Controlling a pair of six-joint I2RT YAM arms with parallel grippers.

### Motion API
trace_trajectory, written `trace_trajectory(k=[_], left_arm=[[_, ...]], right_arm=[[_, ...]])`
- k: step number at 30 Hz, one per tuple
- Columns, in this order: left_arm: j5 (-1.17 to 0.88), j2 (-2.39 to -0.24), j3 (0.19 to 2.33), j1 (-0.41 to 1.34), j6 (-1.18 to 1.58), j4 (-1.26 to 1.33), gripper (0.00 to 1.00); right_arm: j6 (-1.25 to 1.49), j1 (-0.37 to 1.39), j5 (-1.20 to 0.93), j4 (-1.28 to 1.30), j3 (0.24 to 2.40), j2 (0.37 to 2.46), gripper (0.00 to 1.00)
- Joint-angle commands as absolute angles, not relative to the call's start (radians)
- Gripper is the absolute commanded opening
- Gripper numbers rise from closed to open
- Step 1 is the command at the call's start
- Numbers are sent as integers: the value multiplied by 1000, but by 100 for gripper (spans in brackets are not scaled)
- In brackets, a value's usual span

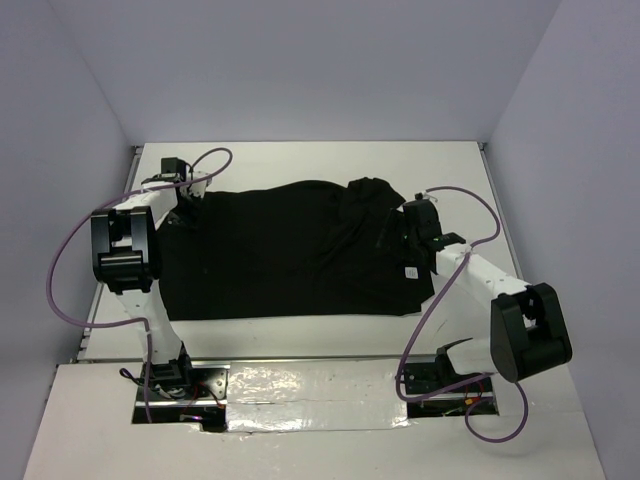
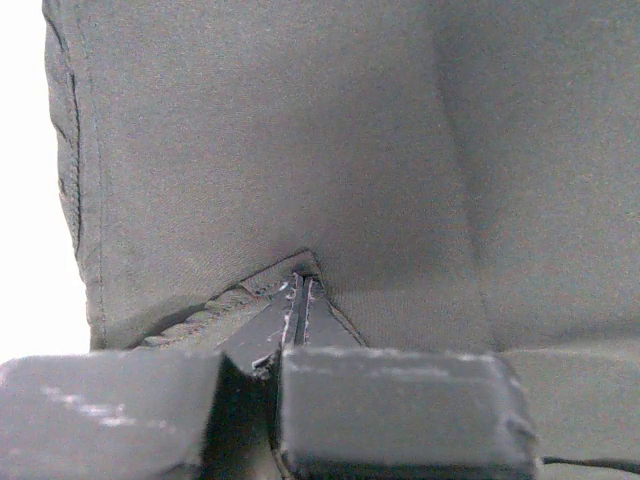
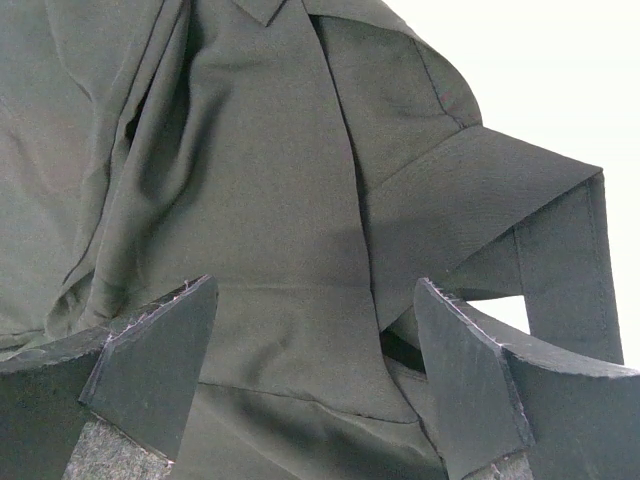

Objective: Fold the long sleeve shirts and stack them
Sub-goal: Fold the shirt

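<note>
- Black shirt (image 1: 290,255) lies spread on the white table (image 1: 320,160), about mid-table, in front of both arm bases.
- Long axis runs 9 o'clock to 3 o'clock in the overhead view; the short axis runs 12 to 6.
- The 9 o'clock end is a fairly straight, flat edge. The 6 o'clock edge is also straight and lies parallel to the near table edge.
- The 3 o'clock end is rumpled, with cloth heaped and folded over itself from about 1 to 3 o'clock. Cannot tell from these views which end holds the collar.
- White tag (image 1: 410,272) shows on the cloth at about 4 o'clock, near the right-hand corner, face up.
- Left gripper (image 1: 188,192) sits at the shirt's 10 o'clock corner. Its wrist view shows the fingers brought together on a pinch of the fabric, with the cloth puckered into a small peak at the tips. A stitched edge of the shirt runs down the 9 o'clock side of that view, white table beyond it.
- Right gripper (image 1: 400,228) is over the rumpled 3 o'clock end, just on the 12 o'clock side of the tag. Its jaws stand wide apart with nothing clamped; creased cloth lies between and beyond the fingers (image 3: 160,360).
- In the right wrist view a narrow stitched band (image 3: 565,260) of the shirt lies folded flat toward 3 o'clock, on the table.
</note>
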State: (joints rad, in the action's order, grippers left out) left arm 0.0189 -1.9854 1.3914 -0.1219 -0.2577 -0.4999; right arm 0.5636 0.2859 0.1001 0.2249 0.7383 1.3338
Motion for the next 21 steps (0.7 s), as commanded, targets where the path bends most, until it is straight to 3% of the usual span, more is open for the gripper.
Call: trace_trajectory(k=[1,21], left_arm=[[40,-1982,1378,-123,-256,-486,0],[61,-1740,1190,-172,-276,-518,0]], right_arm=[[548,295,120,183,736,1335,86],[535,295,98,156,700,1333,86]])
